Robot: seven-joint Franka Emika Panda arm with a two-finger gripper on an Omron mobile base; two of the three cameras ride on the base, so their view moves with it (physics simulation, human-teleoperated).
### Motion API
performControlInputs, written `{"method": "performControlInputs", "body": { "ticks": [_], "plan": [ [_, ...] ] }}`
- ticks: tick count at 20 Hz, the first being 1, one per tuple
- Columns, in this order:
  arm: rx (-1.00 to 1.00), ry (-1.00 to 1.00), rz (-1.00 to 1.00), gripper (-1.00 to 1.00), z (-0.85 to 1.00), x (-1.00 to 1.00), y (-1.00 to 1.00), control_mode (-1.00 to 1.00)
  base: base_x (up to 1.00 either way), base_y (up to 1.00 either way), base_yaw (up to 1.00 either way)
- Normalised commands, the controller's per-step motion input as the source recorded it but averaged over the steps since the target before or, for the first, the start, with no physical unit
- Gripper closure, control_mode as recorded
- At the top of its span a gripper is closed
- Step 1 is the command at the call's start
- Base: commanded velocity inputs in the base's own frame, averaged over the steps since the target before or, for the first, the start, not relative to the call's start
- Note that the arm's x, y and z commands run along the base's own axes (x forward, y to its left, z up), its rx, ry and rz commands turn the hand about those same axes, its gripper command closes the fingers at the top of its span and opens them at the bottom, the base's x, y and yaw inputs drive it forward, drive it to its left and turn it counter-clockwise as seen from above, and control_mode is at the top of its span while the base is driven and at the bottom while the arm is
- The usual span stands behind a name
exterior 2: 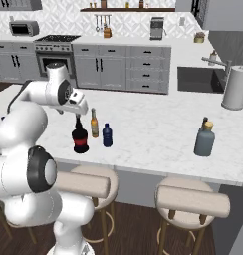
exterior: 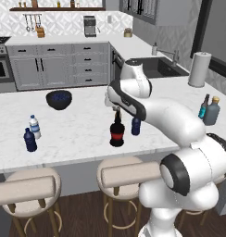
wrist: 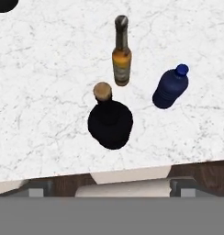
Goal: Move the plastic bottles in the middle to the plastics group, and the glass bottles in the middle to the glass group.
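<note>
Amber bottle — hand view — mostly hidden behind round dark bottle from left

Both base views looked forward and down over the bench from behind; the hand view looked steeply down, nearer.

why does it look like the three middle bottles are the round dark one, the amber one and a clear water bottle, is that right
Not quite: the third is a navy-blue bottle, not clear, as the hand view shows. The round dark bottle and amber bottle are right.
</note>
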Motion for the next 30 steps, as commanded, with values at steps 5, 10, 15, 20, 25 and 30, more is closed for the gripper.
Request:
{"method": "performControlInputs", "body": {
  "ticks": [5, 10, 15, 20, 25, 30],
  "plan": [
    [0.00, 0.05, 0.00, -1.00, -0.15, 0.69, 0.00, -1.00, 0.00, 0.00, 0.00],
    [0.00, 0.11, 0.00, -1.00, -0.35, 0.35, 0.00, -1.00, 0.00, 0.00, 0.00],
    [0.00, 0.09, 0.02, -1.00, -0.18, 0.00, 0.00, -1.00, 0.00, 0.00, 0.00],
    [-0.04, 0.05, 0.05, -1.00, -0.03, 0.00, 0.00, -1.00, 0.00, 0.00, 0.00],
    [-0.08, 0.07, 0.11, -1.00, -0.12, 0.07, 0.03, -1.00, 0.00, 0.00, 0.00],
    [0.00, 0.00, 0.07, -1.00, -0.28, 0.20, 0.00, -1.00, 0.00, 0.00, 0.00]
  ]
}}
